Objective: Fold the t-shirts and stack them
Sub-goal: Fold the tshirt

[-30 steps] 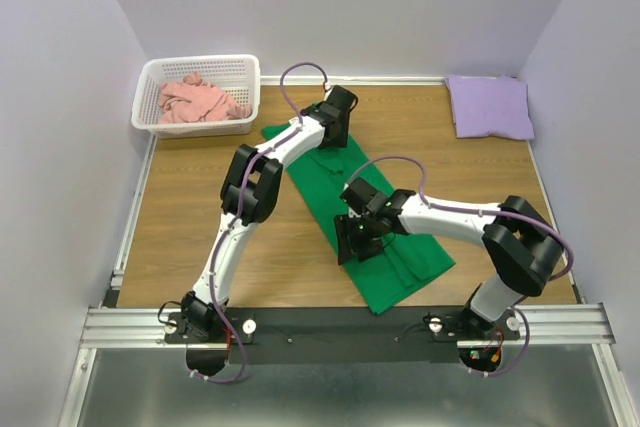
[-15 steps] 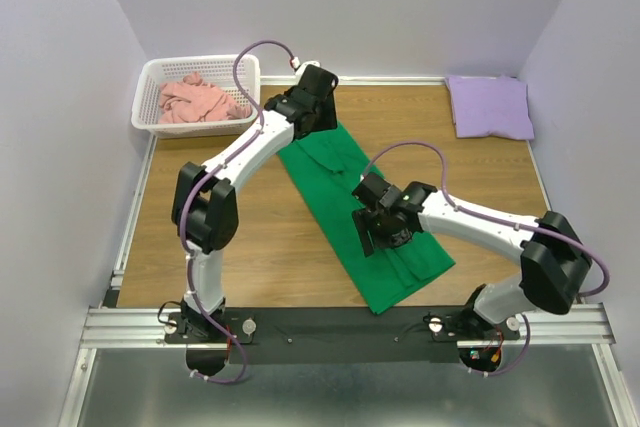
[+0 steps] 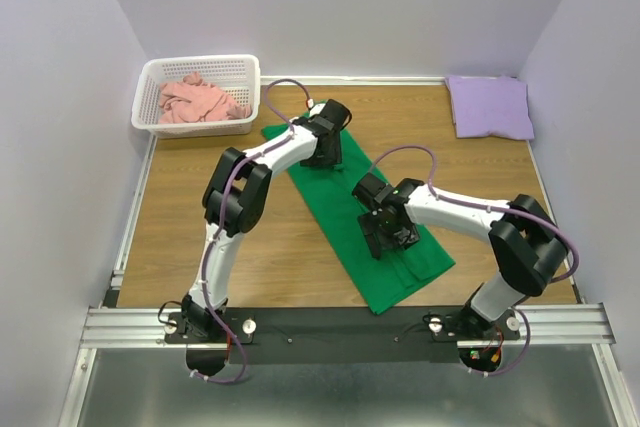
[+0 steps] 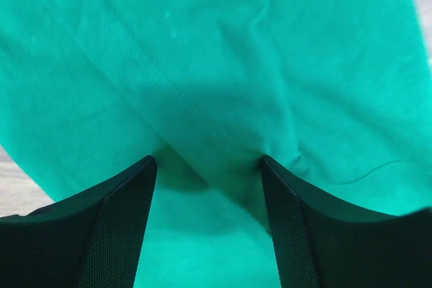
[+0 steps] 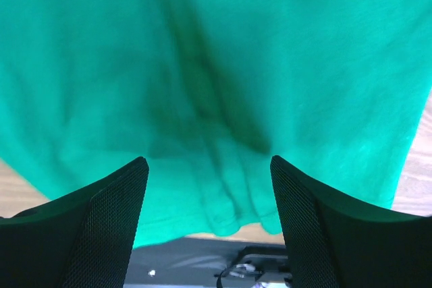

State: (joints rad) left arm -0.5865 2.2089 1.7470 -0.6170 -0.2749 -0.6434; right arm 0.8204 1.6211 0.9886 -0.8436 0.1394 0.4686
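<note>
Green t-shirt, lavender t-shirt, pink t-shirt: three; one basket.

White plastic lattice basket at upper left, wooden tabletop (pale trim along its edges), plain walls, seemingly a metal rail across the bottom.

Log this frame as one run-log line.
bright green cloth t-shirt: diagonal strip | left gripper: open over far end | right gripper: open over near end | lavender purple t-shirt: folded | salmon pink t-shirt: in white plastic basket
</note>
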